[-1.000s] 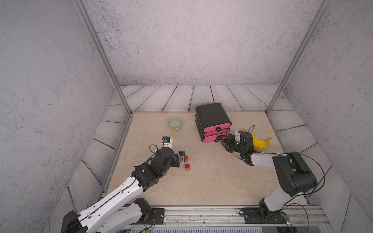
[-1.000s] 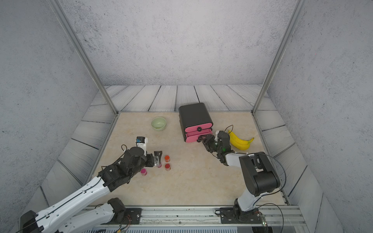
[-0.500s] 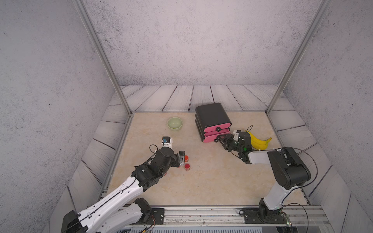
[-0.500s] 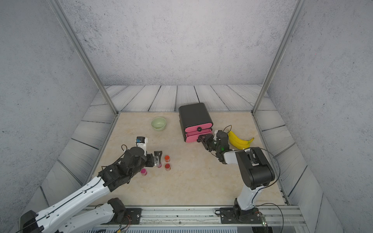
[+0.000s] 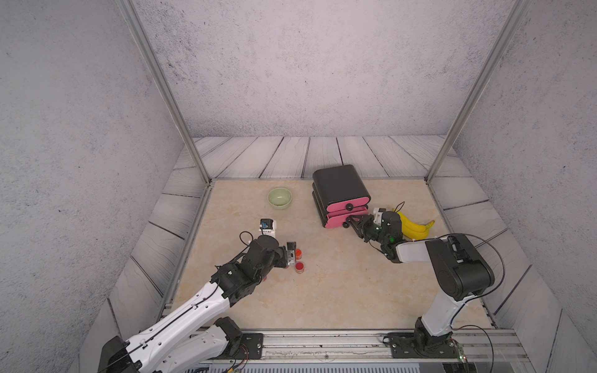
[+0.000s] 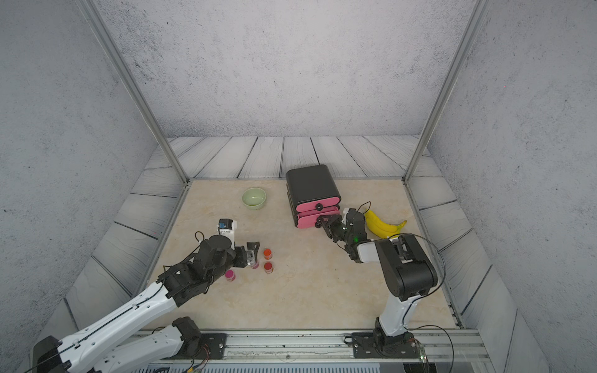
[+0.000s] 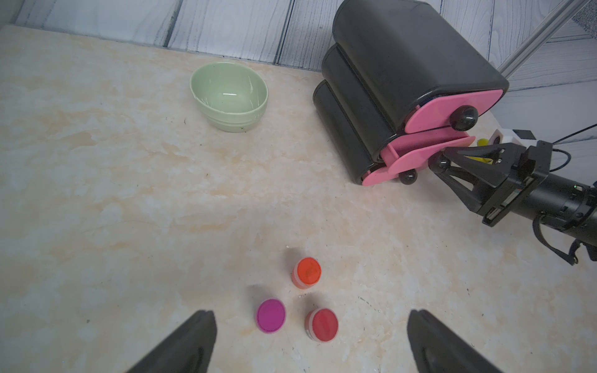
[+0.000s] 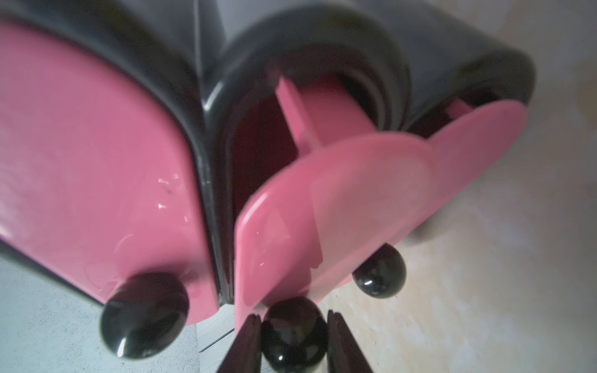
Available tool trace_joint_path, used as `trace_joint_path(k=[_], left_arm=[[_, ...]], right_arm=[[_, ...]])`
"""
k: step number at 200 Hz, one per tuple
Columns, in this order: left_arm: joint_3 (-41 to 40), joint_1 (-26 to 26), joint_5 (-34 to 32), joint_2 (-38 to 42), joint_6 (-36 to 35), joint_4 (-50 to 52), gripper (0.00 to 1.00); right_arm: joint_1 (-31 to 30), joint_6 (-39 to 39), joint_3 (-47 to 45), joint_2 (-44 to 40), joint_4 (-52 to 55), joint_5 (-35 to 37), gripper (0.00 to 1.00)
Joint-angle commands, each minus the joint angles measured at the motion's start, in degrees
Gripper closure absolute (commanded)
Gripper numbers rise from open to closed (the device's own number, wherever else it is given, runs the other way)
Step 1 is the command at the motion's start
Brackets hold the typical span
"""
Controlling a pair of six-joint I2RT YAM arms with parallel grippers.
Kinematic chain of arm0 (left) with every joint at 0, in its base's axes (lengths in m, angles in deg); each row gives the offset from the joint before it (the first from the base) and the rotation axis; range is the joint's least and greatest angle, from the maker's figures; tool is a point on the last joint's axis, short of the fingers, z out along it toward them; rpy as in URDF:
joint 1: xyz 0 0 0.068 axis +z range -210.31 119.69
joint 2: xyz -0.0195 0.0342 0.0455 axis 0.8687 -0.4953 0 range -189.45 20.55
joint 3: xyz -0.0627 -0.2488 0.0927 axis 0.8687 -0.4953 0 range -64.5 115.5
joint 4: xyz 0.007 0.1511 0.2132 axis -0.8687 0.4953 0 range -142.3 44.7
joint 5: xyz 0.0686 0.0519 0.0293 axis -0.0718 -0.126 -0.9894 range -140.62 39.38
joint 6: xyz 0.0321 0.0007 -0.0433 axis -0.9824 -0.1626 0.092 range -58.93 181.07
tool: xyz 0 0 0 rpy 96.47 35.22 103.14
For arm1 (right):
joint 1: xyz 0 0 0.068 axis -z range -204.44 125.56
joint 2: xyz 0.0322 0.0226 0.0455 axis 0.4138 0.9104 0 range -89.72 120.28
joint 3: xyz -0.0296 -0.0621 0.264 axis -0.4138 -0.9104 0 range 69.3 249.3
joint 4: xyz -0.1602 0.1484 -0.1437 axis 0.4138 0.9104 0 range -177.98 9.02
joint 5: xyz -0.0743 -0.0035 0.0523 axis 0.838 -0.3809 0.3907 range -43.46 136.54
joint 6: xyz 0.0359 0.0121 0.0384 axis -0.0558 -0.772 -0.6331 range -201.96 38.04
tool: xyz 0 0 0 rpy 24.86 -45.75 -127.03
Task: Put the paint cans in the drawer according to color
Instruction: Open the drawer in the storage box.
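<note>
Pinching: right pincer [image 5: 351, 222] pressed on middle knob [image 8: 293, 332], both sides.
Pull: straight along the drawer [image 5: 339, 185] line, slow; front sits skewed, round knob may slip.
Left pincer [image 6: 252, 255]: spread wide, over paint cans [image 7: 307, 272] on desk [image 5: 323, 290], well apart from drawer.

The right gripper [image 5: 351, 222] is placed at the pink front of the drawer [image 5: 339, 185]. A red can [image 5: 299, 266] and an orange can [image 5: 298, 252] are seen just beside the left gripper [image 5: 291, 253].
</note>
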Motion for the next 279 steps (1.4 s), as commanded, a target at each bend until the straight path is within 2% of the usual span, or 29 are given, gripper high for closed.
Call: trace_joint_path(k=[1,72,157,176,194,211,224,254,279], left_arm=[[0.2,0.3,-0.8,0.0,-0.5,0.9,0.01],[0.2,0.3,-0.8,0.0,-0.7,0.7,0.01],[0.0,0.3,0.0,0.2,-0.2,0.7,0.01],[0.0,0.3,0.3,0.1,-0.1,0.6,0.01],[0.1,0.3,0.9,0.0,0.0,0.6,0.01],[0.3,0.4,1.4,0.2,0.1,1.1,0.01],[0.4,0.3,2.2,0.6,0.1,1.5,0.01],[0.4,0.4,6.0,1.7,1.0,2.1,0.01],[-0.2,0.3,10.4,1.8,4.0,2.3,0.00]], right_arm=[[-0.1,-1.5,-2.3,-1.1,-2.1,1.1,0.79],[-0.1,-0.5,-8.8,-9.4,0.6,2.3,0.79],[-0.1,0.4,-13.3,-14.3,2.5,2.4,0.78],[0.0,1.1,-13.2,-15.0,3.5,2.2,0.69],[-0.1,2.3,-12.4,-16.3,5.4,1.7,0.52],[0.0,4.5,-12.1,-19.6,9.6,2.0,0.43],[0.0,7.3,-11.6,-23.6,15.0,1.8,0.40],[0.0,16.6,-10.2,-36.9,33.1,1.7,0.40],[0.0,24.9,-9.2,-51.1,48.5,2.4,0.40]])
